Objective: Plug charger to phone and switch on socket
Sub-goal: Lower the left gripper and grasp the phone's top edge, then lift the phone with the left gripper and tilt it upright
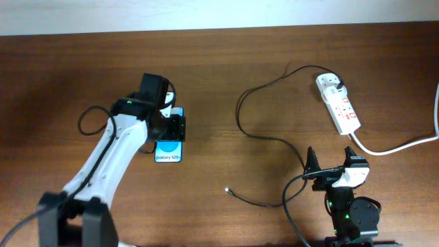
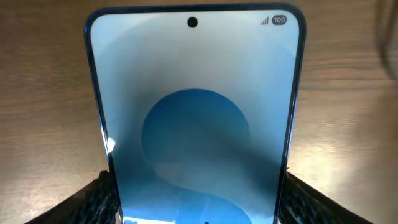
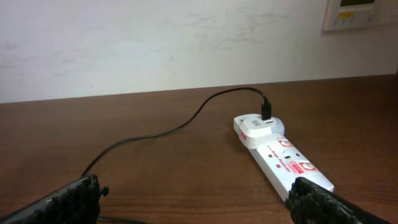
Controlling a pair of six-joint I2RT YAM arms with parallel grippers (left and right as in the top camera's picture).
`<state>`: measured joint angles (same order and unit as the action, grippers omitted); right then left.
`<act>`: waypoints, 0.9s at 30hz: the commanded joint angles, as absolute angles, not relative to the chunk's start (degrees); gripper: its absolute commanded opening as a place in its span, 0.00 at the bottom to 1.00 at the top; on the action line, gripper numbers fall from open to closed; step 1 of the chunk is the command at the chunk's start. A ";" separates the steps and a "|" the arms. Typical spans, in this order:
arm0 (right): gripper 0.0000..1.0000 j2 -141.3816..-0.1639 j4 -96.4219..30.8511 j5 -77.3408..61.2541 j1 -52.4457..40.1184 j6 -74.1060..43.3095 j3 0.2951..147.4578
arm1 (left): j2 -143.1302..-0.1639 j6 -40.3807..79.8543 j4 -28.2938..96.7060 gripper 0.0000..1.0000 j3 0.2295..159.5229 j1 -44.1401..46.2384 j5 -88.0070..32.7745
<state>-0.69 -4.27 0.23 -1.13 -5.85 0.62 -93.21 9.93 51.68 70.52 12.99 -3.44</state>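
The phone (image 1: 169, 152), its blue screen up, is held above the table at centre left and fills the left wrist view (image 2: 196, 124). My left gripper (image 1: 173, 128) is over its far end, with a finger against each long edge. The charger cable (image 1: 264, 137) runs from its black plug (image 1: 340, 84) in the socket (image 1: 341, 106) across the table to its loose tip (image 1: 228, 190), which lies apart from the phone. My right gripper (image 1: 333, 161) is open and empty, just short of the socket's near end. The right wrist view shows the socket (image 3: 283, 155), the plug (image 3: 266, 111) and the cable (image 3: 180, 124).
The socket's thick white cord (image 1: 398, 145) runs off to the right edge. A white wall (image 3: 155, 43) stands behind the table's far edge. The left arm's own black cable (image 1: 89, 120) loops at the left.
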 commanded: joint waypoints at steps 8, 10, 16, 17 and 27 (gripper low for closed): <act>0.98 -0.36 -4.60 1.13 -1.54 -6.07 0.32 | -81.34 18.39 54.06 0.31 71.85 12.58 -13.78; 0.98 -0.36 -4.60 1.13 -1.54 -6.07 0.32 | -81.34 20.43 55.61 0.31 71.85 12.60 -14.74; 0.98 -0.36 -4.60 1.13 -1.54 -6.07 0.32 | -81.34 26.20 56.07 0.28 71.85 12.58 -18.11; 0.98 -0.36 -4.60 1.13 -1.54 -6.07 0.32 | -81.34 26.33 56.05 0.29 71.85 12.58 -19.86; 0.98 -0.36 -4.60 1.13 -1.54 -6.07 0.32 | -81.34 26.46 56.23 0.29 71.85 12.58 -22.79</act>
